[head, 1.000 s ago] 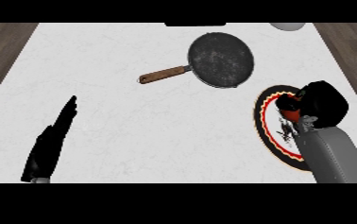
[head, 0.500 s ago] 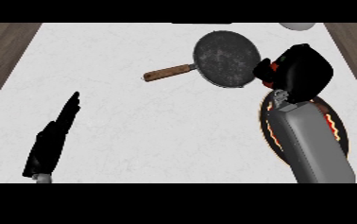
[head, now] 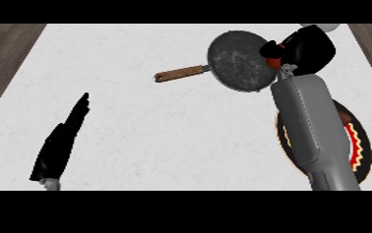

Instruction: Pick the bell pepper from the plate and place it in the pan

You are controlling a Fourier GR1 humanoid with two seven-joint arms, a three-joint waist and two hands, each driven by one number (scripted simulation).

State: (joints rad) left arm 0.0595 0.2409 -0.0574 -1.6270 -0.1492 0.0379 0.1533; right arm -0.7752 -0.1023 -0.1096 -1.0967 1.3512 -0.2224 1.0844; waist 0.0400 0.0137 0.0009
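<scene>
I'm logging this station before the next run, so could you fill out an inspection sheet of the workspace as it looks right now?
Surface: white speckled counter top, bare across its middle.
Job's things: red bell pepper, only partly visible inside the right hand, at the right rim of the round dark frying pan with a brown wooden handle; round dark plate with a red and orange pattern lies under the right forearm.
Clutter: a pale round object, cut off at the top right.
Hands: right hand curled round the pepper; left hand open, resting at lower left.
Cables: nothing seen.
Surroundings: brown wooden floor beside the counter.
</scene>
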